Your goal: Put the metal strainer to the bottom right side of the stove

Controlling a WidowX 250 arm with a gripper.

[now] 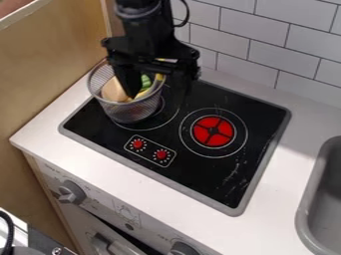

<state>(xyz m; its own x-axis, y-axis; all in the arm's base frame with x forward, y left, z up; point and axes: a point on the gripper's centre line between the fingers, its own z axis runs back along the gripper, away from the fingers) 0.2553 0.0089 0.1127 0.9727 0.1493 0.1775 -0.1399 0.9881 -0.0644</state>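
I am working my black gripper (158, 93) from far away, and its two fingers are standing wide apart. One is pointing down into the wire mesh strainer (123, 113), and the other seems to be hanging outside its rim. I am not seeing a squeeze on anything, so I am guessing that the grab is not yet done.

The strainer is sitting on the left burner, near the back left part of the black stove top (230, 187). It is looking round and deep, like a little bucket, with thin grey wires that are letting me see through. It is standing about upright, and it is holding a tan thing (114, 90), a green thing (146, 81) and a yellow thing.

The red burner (213, 131) is showing beside it, and two red knobs (149, 149) are sitting in front. The bottom right part of the stove is waiting farther off, on the side near the grey sink (325, 199). The white counter (133, 184) is going around the stove, and white tiles (266, 50) are standing behind.

So I am being only at the start: closing, lifting, carrying and setting down are all waiting for me.
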